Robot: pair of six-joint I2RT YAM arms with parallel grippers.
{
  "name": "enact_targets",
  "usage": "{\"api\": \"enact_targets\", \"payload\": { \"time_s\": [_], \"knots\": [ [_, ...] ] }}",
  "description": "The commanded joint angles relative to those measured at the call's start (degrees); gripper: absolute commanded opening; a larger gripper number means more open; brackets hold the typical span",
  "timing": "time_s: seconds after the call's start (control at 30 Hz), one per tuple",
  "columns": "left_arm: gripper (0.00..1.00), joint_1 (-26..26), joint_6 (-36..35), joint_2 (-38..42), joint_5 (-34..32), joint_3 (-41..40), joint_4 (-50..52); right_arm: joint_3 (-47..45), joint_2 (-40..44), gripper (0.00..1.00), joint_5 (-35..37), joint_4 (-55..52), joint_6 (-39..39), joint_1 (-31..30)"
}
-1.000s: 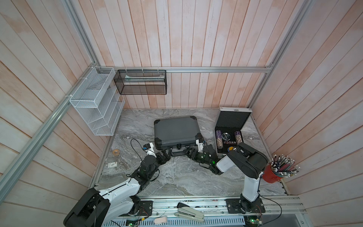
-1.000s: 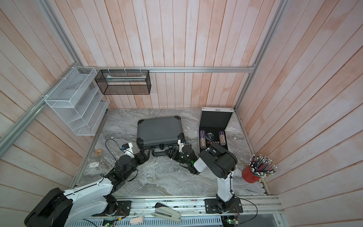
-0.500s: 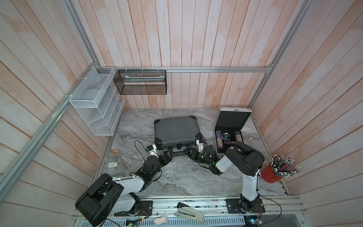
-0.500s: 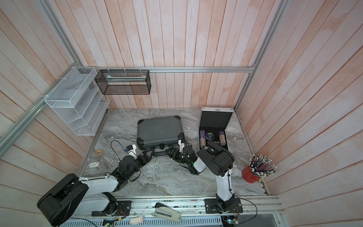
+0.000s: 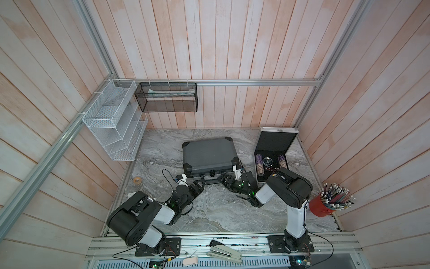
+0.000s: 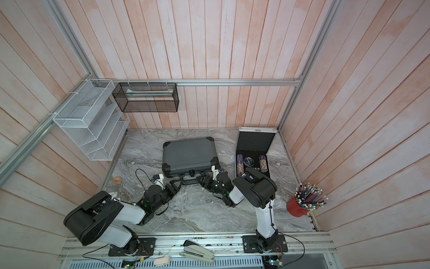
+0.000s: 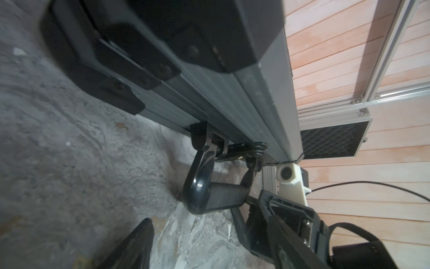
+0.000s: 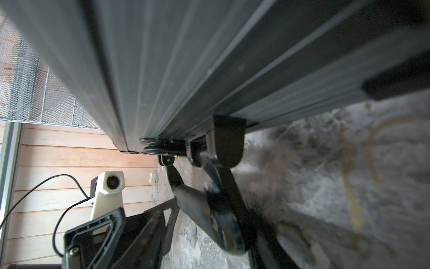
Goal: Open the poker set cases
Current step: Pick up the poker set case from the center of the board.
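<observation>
On the marble table [image 5: 221,209] — two cases.
Mid-table the big grey case [image 5: 208,153] lies shut; the small silver case [image 5: 274,142] stands open by the right wall. At the grey one's handle [image 5: 213,182] the left gripper [image 5: 199,187] gapes — the right gripper [image 5: 227,184], I can't tell.

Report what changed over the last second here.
The left gripper advanced to the black handle of the large dark grey case, its jaws narrowing, holding nothing. The right gripper stayed at the handle's other end. Neither case moved; the small silver aluminium case remains open.
</observation>
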State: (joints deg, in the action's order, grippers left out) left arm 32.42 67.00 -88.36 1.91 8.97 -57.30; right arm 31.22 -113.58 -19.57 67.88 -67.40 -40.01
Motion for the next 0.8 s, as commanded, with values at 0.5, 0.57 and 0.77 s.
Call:
{"api": "enact_targets", "payload": {
  "time_s": [0.5, 0.57, 0.77],
  "knots": [
    [0.68, -0.7, 5.4, -14.0, 2.3, 1.8, -14.1, 1.3, 1.4, 0.55, 1.0, -1.3, -0.1, 0.5],
    [0.66, -0.8, 6.4, -16.8, 2.2, 1.9, -17.4, 1.2, 1.5, 0.55, 1.0, -1.3, 0.0, 0.5],
    [0.62, -0.8, 7.2, -21.0, 2.2, 2.6, -22.2, 1.3, 2.6, 0.55, 1.1, -2.4, 0.7, 0.1]
  ]
}}
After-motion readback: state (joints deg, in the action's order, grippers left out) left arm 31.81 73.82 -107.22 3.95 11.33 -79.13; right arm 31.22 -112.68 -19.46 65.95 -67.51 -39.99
